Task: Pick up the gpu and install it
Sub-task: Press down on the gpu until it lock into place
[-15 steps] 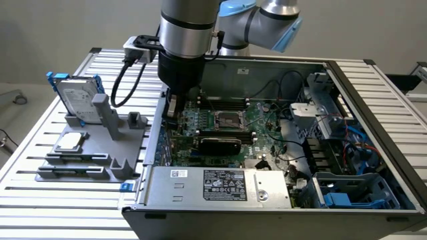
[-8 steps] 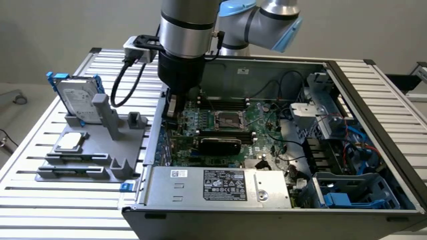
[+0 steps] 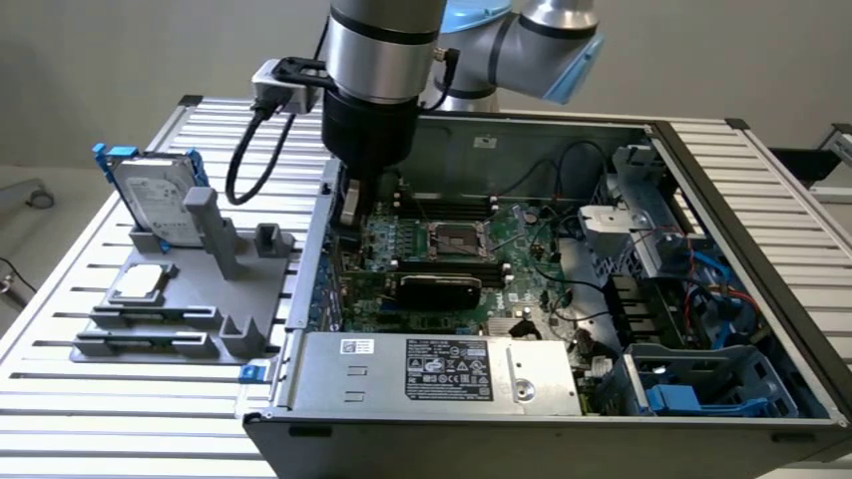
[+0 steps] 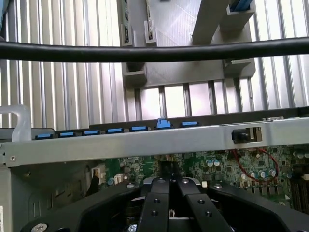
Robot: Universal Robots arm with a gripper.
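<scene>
The gpu (image 3: 440, 289) shows its black rounded cover and stands on edge on the green motherboard (image 3: 526, 264), just below the bare processor socket (image 3: 450, 239). My gripper (image 3: 357, 215) hangs inside the open computer case (image 3: 692, 170), close to the wall at the exterior view's left and apart from the card. In the wrist view the black fingers (image 4: 154, 208) of the gripper (image 4: 173, 186) meet at their tips, shut, with nothing visible between them. Beyond them lie the motherboard (image 4: 217, 166) and the case wall (image 4: 145, 140) with blue clips.
A grey fixture (image 3: 174, 329) on the slatted table holds the silver hard drive with blue rails (image 3: 154, 195) and a small square silver chip (image 3: 140, 284). A power supply (image 3: 440, 369) fills the case's near side; drive cages and cables (image 3: 665, 259) crowd its right. A black cable (image 4: 154, 50) crosses the wrist view.
</scene>
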